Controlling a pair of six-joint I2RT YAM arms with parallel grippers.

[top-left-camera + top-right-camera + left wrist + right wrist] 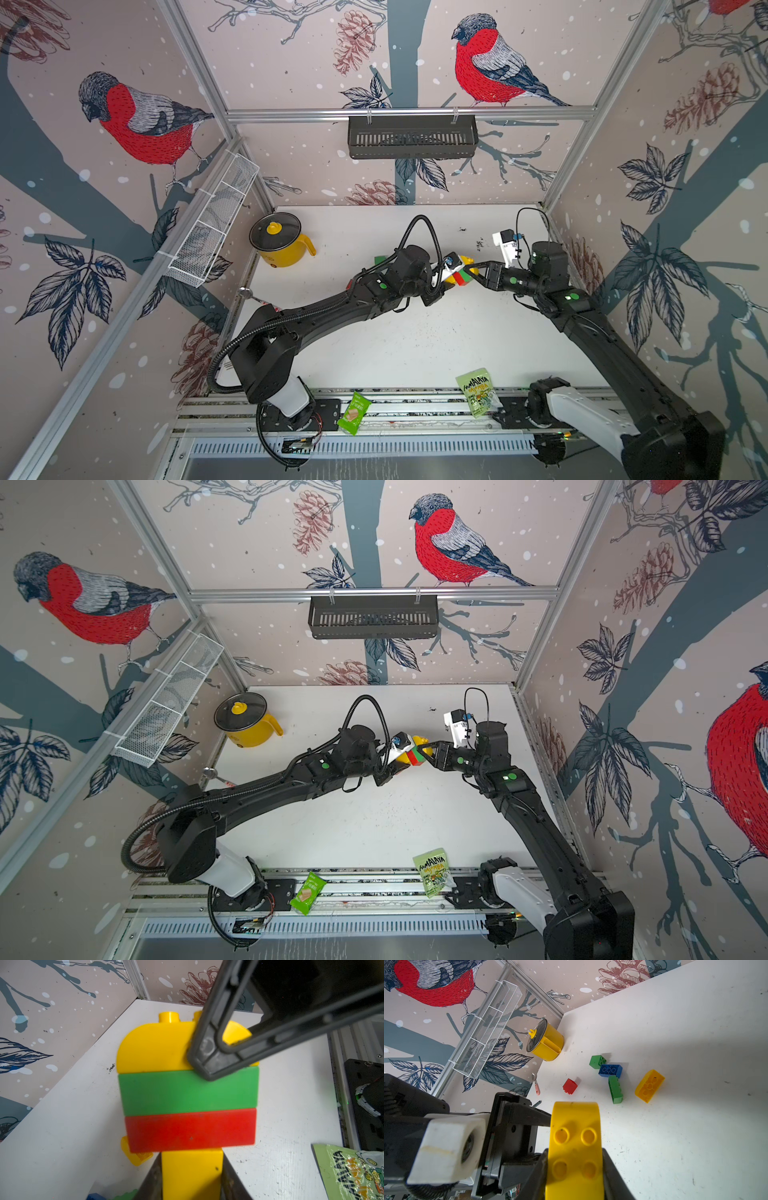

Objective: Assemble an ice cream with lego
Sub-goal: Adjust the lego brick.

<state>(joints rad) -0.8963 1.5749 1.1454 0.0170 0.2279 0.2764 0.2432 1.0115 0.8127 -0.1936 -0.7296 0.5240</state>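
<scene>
Yellow half-round brick (158,1049) caps green-red stack (187,1093): capping step, seemingly. Right gripper (575,1159) clamps it; left gripper (192,1167) pinches yellow stem brick (192,1185). Next: right gripper opens, then closes again.

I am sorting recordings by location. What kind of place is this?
Probably a robot test booth, not a home. An aluminium frame carries walls of bird wallpaper, and two arms mounted on a rail by the white table hold a lego stack between the left claw and the right claw.
</scene>
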